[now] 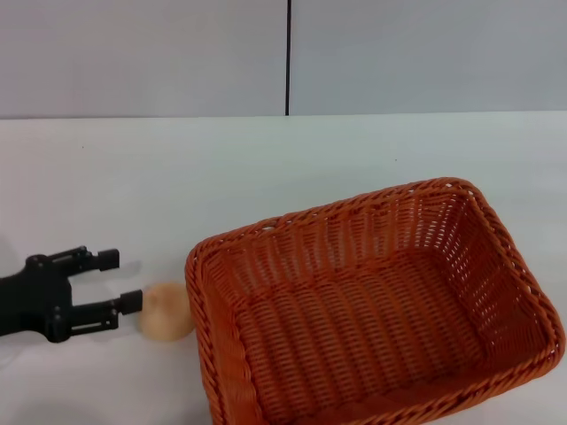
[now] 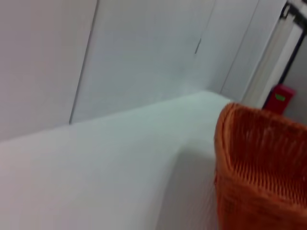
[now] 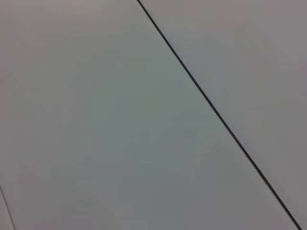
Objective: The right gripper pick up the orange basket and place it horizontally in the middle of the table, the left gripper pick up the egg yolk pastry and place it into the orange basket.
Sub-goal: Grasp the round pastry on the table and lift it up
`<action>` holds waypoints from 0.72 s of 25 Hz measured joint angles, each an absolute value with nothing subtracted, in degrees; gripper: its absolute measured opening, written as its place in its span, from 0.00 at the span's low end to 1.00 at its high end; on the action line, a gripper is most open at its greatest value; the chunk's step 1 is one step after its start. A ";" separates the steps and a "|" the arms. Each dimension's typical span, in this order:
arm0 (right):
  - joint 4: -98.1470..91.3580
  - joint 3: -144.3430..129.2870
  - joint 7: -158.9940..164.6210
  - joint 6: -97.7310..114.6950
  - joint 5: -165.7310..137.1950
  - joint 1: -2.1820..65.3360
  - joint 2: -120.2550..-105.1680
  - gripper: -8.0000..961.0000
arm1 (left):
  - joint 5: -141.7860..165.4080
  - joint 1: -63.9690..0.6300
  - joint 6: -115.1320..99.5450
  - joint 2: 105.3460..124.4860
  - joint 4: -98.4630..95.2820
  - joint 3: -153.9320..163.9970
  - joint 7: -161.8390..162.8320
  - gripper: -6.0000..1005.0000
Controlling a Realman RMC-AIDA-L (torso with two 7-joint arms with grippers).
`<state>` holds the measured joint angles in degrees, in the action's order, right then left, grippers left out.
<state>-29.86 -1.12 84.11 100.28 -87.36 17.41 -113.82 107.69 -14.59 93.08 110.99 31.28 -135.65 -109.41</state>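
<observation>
- Spread apart, the left gripper's (image 1: 124, 279) two short black fingers hold nothing; its lower finger tip lies right at the near-left edge of the egg yolk pastry (image 1: 166, 311), and whether the two touch cannot be told. No part of the right gripper shows in any view, so how its jaws stand cannot be told.
- Under everything is the table (image 1: 177, 177), a plain white top that runs back to a grey wall (image 1: 142, 53) crossed by one dark vertical seam.
- Next in size is the orange basket (image 1: 372, 314), which sits upright on the table at the near right of the head view, its long side lying roughly crosswise and turned a little, its inside bare. The left wrist view shows one woven corner of it (image 2: 259, 163) standing on the white surface.
- Smaller, the left gripper's blocky black body reaches in from the left edge, low over the table, pointing toward the basket.
- Smallest, the round pale tan pastry rests on the table between that gripper and the basket's left wall, just beside the braided rim and outside the basket.
</observation>
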 joint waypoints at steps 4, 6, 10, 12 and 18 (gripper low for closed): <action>-29.76 -1.19 84.10 100.29 -87.35 17.54 -113.82 0.61 | 109.83 -15.04 91.64 111.75 31.23 -135.63 -109.36 0.79; -29.68 -1.21 84.11 100.29 -87.36 17.58 -113.82 0.61 | 110.15 -15.19 91.24 112.02 31.22 -135.47 -109.32 0.79; -29.61 -1.23 84.11 100.31 -87.36 17.58 -113.82 0.61 | 110.23 -15.48 90.33 112.67 31.20 -135.19 -109.29 0.79; -29.61 -1.23 84.10 100.34 -87.36 17.58 -113.82 0.61 | 110.26 -15.71 89.50 113.32 31.20 -135.13 -109.39 0.79; -29.62 -1.32 84.11 100.64 -87.36 17.58 -113.82 0.61 | 110.60 -16.06 88.07 114.33 31.20 -134.91 -109.77 0.77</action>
